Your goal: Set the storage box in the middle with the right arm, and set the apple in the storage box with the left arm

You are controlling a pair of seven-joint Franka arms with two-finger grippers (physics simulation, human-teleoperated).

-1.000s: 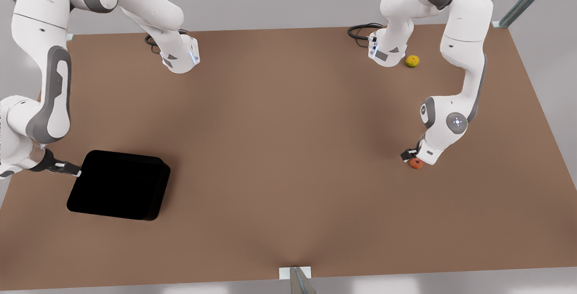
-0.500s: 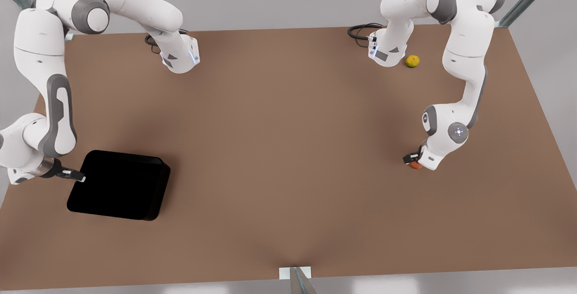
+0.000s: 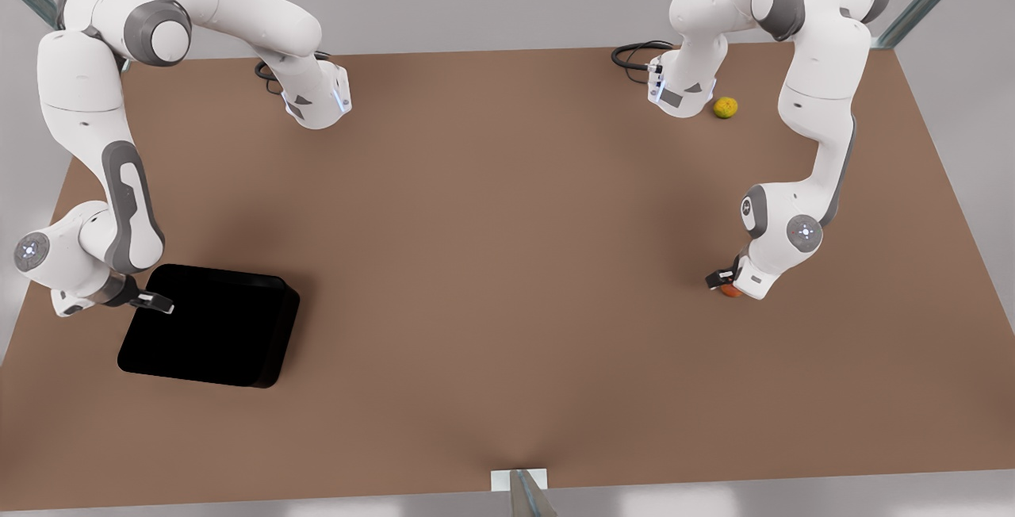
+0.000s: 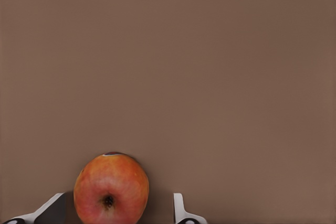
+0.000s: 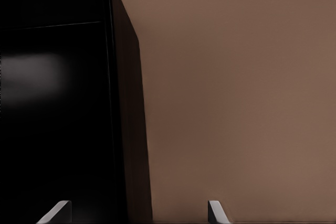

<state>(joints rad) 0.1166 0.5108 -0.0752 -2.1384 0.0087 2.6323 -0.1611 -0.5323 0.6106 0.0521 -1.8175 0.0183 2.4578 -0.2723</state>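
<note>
**Surfaces and finishes on the bench**

The table [image 3: 507,263] is a smooth, matt brown sheet with no grain. At about eight o'clock on it, the storage box [image 3: 210,327] is matt black, plastic-looking, with a faint soft sheen on its wall in the right wrist view. The apple [image 4: 111,188] has smooth, slightly waxy red-orange skin. Both arms wear glossy white shells with matt grey joints. The yellow-green fruit [image 3: 725,107] looks dull and faintly pitted.

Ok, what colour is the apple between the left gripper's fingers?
Red-orange with yellowish patches; the apple shows best in the left wrist view.
</note>
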